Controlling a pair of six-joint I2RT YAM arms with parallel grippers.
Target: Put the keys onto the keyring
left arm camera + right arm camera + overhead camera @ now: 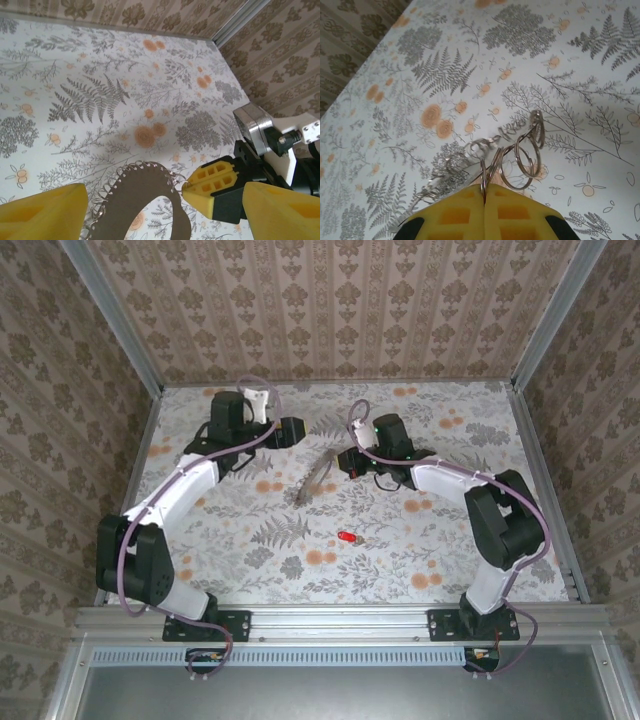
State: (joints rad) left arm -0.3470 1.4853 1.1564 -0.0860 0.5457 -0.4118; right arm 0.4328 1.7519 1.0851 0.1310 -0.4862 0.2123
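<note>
The keyring (314, 477) is a thin brownish chain of linked rings running from the right gripper down-left across the table. My right gripper (345, 461) is shut on its upper end. In the right wrist view the yellow pads (465, 215) pinch one ring, and several linked rings (536, 125) trail away from the right gripper (484, 194). My left gripper (296, 429) is open just left of the chain. In the left wrist view the chain (131, 172) curves between its spread fingers (42, 212), with the right gripper (200, 184) holding the far end. The red key (347, 538) lies alone on the table, nearer the arm bases.
The floral tablecloth (420, 540) covers the table, with metal rails (535, 470) and patterned walls on three sides. Open cloth stretches around the red key and toward the near edge.
</note>
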